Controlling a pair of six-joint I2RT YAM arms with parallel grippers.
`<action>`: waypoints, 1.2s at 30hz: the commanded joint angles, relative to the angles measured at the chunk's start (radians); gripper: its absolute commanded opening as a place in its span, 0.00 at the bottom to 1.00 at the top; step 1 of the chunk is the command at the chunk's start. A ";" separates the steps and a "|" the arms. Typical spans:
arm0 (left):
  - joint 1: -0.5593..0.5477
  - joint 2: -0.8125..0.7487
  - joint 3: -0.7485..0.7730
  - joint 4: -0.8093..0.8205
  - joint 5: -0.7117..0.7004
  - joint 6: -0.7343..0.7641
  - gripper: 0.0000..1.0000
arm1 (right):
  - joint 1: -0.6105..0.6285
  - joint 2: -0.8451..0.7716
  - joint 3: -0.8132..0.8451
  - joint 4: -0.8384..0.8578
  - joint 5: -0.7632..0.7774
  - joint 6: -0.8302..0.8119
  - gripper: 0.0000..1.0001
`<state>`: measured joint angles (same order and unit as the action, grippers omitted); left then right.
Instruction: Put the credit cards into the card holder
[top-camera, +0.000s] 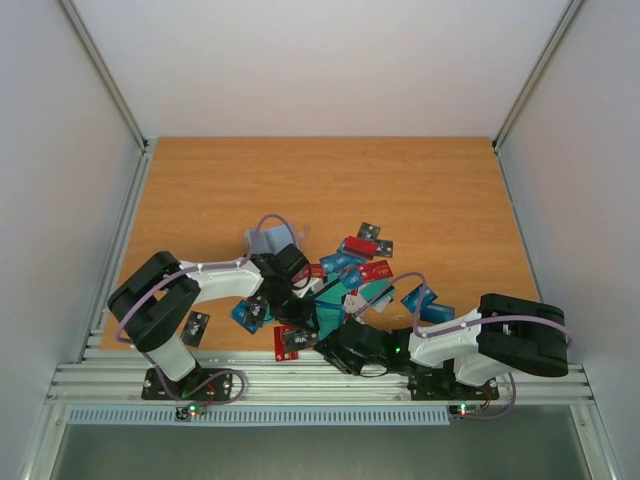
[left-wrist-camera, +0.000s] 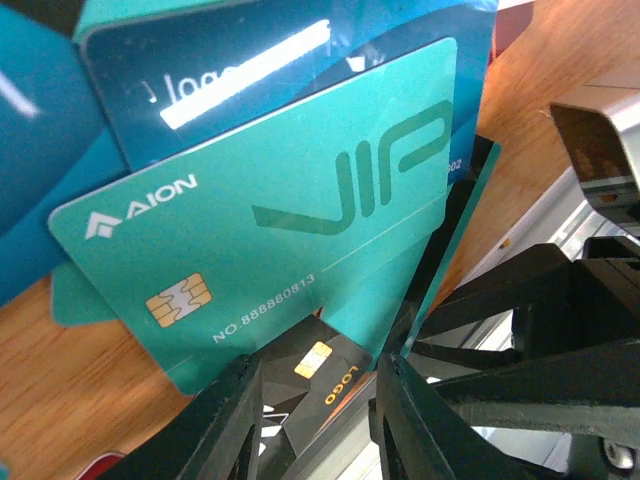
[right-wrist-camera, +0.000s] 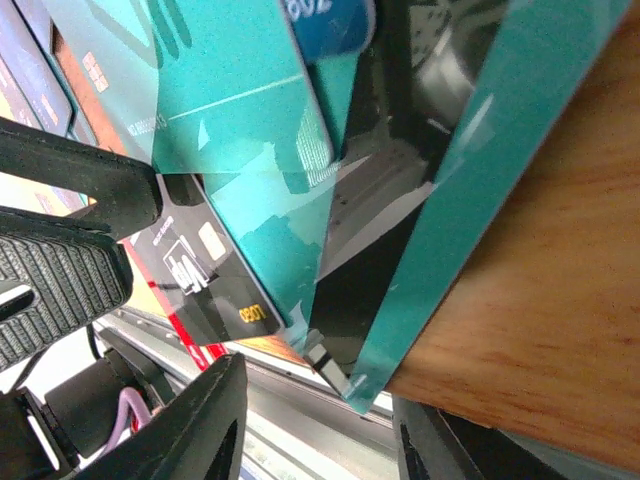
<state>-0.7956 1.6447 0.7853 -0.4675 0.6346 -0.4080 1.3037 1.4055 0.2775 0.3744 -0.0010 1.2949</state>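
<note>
left gripper (left-wrist-camera: 316, 385), jaws partly apart, up against the teal VIP card (left-wrist-camera: 280, 230), hold unclear; right gripper (right-wrist-camera: 320, 420) gaping round the corner of another teal card (right-wrist-camera: 500, 180)

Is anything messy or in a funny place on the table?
Yes. The credit cards lie in a jumbled heap, overlapping at all angles, towards the near edge of the table. One black card sits alone off to the left, away from the rest, and a red card lies right at the near edge.

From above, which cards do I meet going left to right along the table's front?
Lone black card, red card at the front edge, teal card beside it, blue cards at the right end.
</note>
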 joint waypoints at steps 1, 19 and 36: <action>-0.004 0.066 0.012 0.011 -0.004 0.045 0.34 | -0.004 0.013 -0.020 -0.018 0.095 0.009 0.38; -0.004 0.079 -0.005 0.018 0.013 0.038 0.33 | -0.016 -0.119 -0.002 -0.165 0.136 -0.033 0.15; -0.004 0.080 0.005 0.023 0.041 0.037 0.32 | -0.055 -0.084 0.063 -0.172 0.090 -0.124 0.10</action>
<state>-0.7952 1.6878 0.8001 -0.4507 0.6949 -0.3843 1.2839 1.2980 0.3099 0.1425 -0.0139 1.2102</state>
